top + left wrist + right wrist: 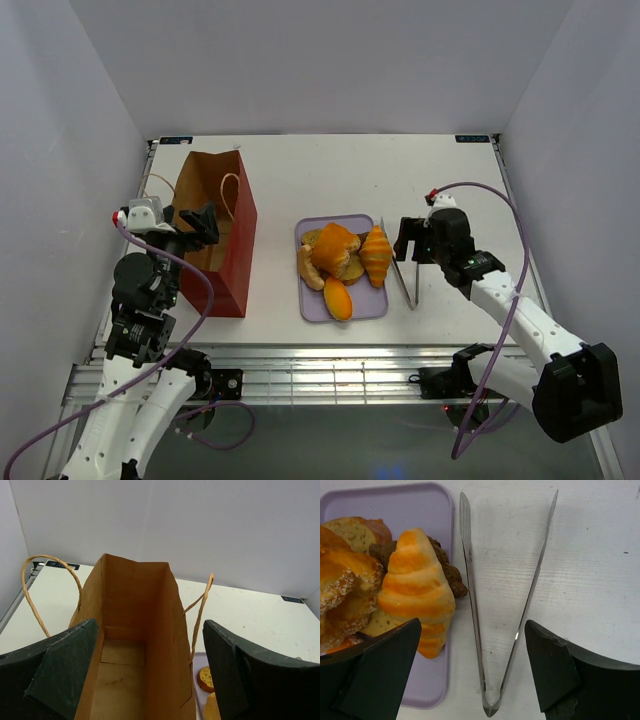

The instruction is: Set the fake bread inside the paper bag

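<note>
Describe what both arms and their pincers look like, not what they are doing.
The left arm and right arm have white links and black joints, each trailed by a looping lilac cable, with a small red mark near the wrist. The left pincer and right pincer have broad, dark wedge-shaped fingers.

Left wrist cam crops the bag (125, 630) at the bottom edge, so its near end is out of frame. A slice, part of a bun and the tray's edge peek in beside it. Right wrist cam cuts the tray (420, 510) and buns (340, 580) off at the left, and a brown piece (451, 575) is mostly buried under the croissant (417, 587).
</note>
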`<action>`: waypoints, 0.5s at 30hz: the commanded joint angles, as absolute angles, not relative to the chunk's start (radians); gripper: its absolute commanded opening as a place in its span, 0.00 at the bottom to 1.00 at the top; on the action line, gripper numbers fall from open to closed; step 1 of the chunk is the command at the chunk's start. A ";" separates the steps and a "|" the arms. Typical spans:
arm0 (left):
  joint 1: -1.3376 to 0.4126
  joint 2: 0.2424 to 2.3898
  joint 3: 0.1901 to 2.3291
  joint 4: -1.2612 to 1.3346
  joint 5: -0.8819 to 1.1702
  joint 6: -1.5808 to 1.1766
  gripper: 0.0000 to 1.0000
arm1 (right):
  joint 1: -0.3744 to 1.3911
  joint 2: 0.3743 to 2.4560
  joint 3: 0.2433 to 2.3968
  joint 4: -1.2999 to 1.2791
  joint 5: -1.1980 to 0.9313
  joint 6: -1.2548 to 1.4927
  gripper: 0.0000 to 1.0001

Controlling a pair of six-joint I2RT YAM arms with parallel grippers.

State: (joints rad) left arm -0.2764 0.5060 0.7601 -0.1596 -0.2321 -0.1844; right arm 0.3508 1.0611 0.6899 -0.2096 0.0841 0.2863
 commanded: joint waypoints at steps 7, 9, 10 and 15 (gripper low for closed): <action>-0.293 0.502 0.776 -0.178 -0.258 -0.187 0.96 | 0.416 1.034 0.608 -0.265 0.281 0.245 0.90; -0.295 0.502 0.779 -0.181 -0.256 -0.187 0.96 | 0.419 1.060 0.598 -0.265 0.279 0.253 0.90; -0.295 0.502 0.779 -0.181 -0.258 -0.186 0.96 | 0.419 1.074 0.594 -0.261 0.284 0.255 0.90; -0.295 0.494 0.778 -0.184 -0.290 -0.183 0.96 | 0.420 1.153 0.569 -0.161 0.261 0.273 0.90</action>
